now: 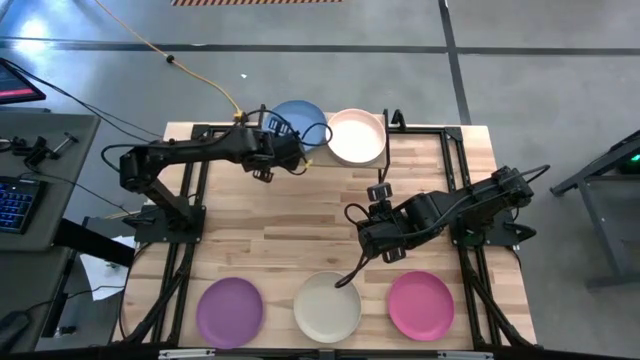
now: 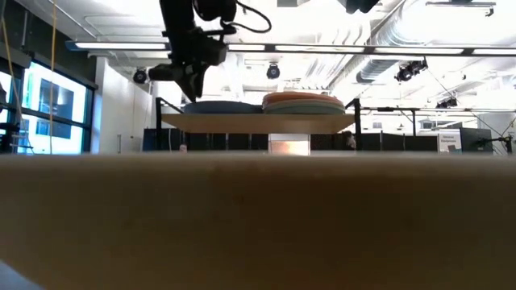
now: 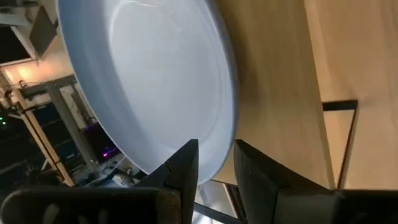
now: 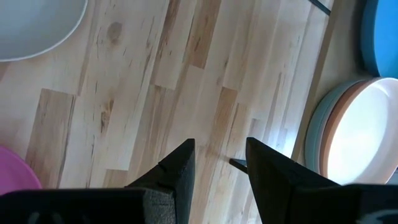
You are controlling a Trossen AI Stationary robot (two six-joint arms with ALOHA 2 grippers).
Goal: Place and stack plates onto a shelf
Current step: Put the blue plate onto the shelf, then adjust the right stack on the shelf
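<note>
High view shows three plates not yet moved, lying in a row along the near edge of the tabletop [image 1: 260,240]: the purple plate [image 1: 229,311], the cream plate [image 1: 327,306] and the magenta plate [image 1: 420,304]. Just beyond the cream one hovers the right pincer [image 1: 372,212], empty and with its fingers spread, as the right wrist view confirms; it looks ready for the next pick. Farther off, at the far edge, stands the shelf [image 2: 262,122], carrying two stacks. One stack is topped by the pale pink plate [image 1: 356,136], with peach and teal rims showing beneath it in the right wrist view. On the other, the left pincer [image 1: 268,140] is part open at the rim of the blue plate [image 1: 298,120], which rests on or just over a darker plate there. By this count roughly five plates are on the shelf and three remain.
</note>
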